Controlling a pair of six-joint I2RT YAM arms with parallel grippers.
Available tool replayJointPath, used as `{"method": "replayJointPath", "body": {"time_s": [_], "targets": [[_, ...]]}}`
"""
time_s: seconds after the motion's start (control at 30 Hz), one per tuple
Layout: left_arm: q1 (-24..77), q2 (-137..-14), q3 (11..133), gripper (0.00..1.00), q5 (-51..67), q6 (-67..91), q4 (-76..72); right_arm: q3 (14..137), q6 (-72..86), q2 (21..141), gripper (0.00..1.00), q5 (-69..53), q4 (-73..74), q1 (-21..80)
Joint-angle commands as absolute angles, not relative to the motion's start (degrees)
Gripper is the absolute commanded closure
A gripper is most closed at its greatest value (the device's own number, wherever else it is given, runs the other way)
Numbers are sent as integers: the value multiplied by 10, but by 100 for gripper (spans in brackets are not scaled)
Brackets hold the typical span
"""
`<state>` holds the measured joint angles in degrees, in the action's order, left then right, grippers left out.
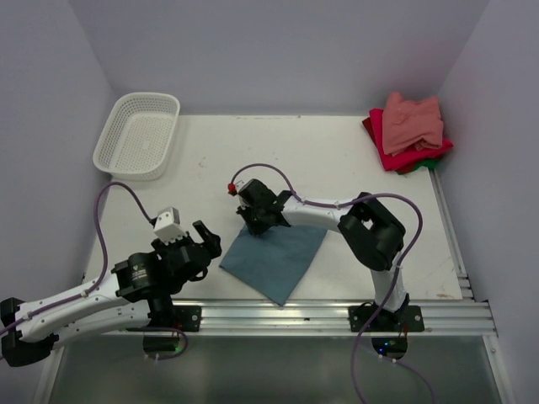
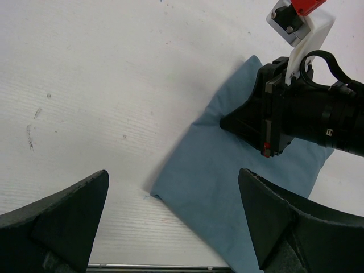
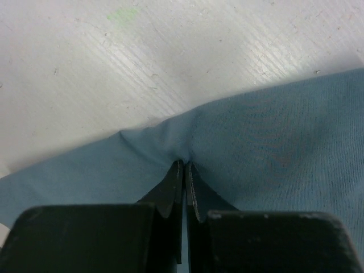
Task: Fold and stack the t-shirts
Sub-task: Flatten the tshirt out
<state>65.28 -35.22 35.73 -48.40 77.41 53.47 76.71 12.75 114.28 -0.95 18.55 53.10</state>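
Right tool (image 3: 183, 168) is clamped all the way shut on the teal-blue shirt (image 1: 282, 257). It's biting a little ridge of cloth at the shirt's far-left edge, and the fabric puckers up into the tips. The right arm (image 1: 370, 231) rises from its base, bends at the elbow and stretches low and leftward across the desk (image 1: 320, 160) to get there. Left tool (image 2: 173, 173) is spread as wide as it goes, holding nothing and touching nothing. It hangs over bare desk just beside the shirt's left corner and looks toward the other tool. The left arm (image 1: 84, 303) lies low along the near edge, coming in from the left. The shirt itself is a flat folded patch sitting diamond-wise at the near middle, between the two arms. Way off in the far right corner there's a stack with the pink shirt (image 1: 413, 118) on top, the red shirt (image 1: 383, 145) under it and a sliver of green shirt (image 1: 430, 162). White mesh basket (image 1: 103, 143) sits at far left.
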Motion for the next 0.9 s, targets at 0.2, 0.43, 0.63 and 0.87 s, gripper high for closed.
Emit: {"method": "replayJointPath", "body": {"time_s": [0.2, 0.43, 0.63, 0.87], "targets": [[652, -364, 352, 0, -511, 783, 524, 754, 127, 1058, 100, -13, 201, 533], [652, -389, 351, 0, -512, 771, 494, 761, 101, 913, 100, 17, 235, 533], [652, -393, 338, 0, -505, 730, 430, 751, 81, 833, 100, 55, 259, 533], [652, -416, 290, 0, -504, 680, 327, 736, 69, 766, 100, 101, 279, 533]]}}
